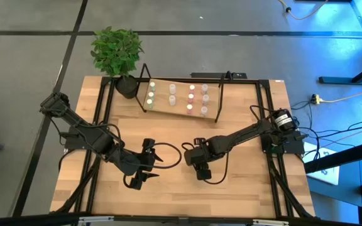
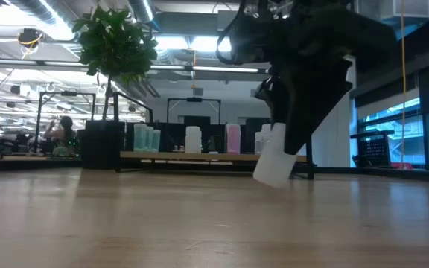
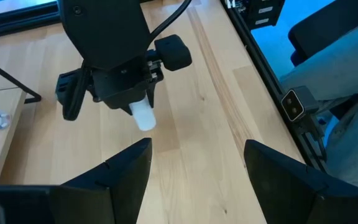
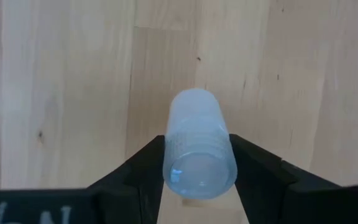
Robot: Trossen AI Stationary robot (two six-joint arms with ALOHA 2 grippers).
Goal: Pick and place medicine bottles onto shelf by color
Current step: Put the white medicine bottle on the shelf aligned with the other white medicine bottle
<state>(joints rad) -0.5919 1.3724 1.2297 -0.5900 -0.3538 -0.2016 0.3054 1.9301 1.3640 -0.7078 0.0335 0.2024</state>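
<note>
The right gripper (image 4: 197, 171) pinches a small, pale white see-through plastic bottle (image 4: 196, 144) between its two dark fingers, above the front middle of the big wooden table (image 1: 244, 182). The bottle hangs off the table, tilted, its long side running out past the fingertips. The light wooden shelf in its thin black wire frame (image 1: 180, 103) sits well apart, toward the back — the right arm is nearer. The left gripper (image 1: 148, 169) waits beside it, fingers spread and empty.
</note>
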